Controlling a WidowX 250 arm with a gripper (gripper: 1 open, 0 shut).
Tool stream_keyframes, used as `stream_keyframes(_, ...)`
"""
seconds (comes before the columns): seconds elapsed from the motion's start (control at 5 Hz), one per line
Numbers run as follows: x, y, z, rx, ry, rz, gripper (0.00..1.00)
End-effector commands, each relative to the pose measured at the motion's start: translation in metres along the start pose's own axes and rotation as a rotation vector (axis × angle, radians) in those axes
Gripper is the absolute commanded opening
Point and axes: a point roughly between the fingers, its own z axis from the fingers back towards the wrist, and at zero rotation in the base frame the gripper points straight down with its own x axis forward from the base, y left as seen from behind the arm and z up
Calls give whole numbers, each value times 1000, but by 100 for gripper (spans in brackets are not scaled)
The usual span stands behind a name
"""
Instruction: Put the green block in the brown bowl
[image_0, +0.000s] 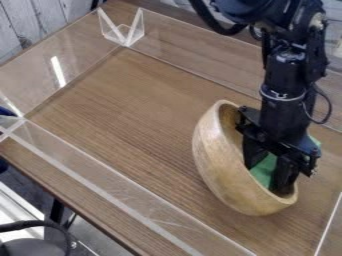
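Since the hand (278, 172) points straight down and is clamped tight on the green block (271, 171), the block sits right between its fingers, only partly inside the brown bowl (230, 170), toward the bowl's 3 o'clock side. The block's long axis is mostly hidden, so can't tell. I'd guess letting go isn't all that's left, since the bowl looks tipped up on the desk (120, 110).

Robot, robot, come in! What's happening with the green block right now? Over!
Gripper shut on green block, pointing down. Block only partly inside tipped brown bowl, not released. Tipped bowl in the way. Over.
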Motion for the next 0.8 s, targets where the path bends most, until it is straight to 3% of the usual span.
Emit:
stream_keyframes(0.0,-5,16,-7,15,22,43,0)
stream_keyframes(0.2,-8,20,-10,18,32,56,0)
stream_keyframes(0.4,-16,23,-13,25,37,68,100)
stream_keyframes(0.6,-26,27,-16,32,46,90,100)
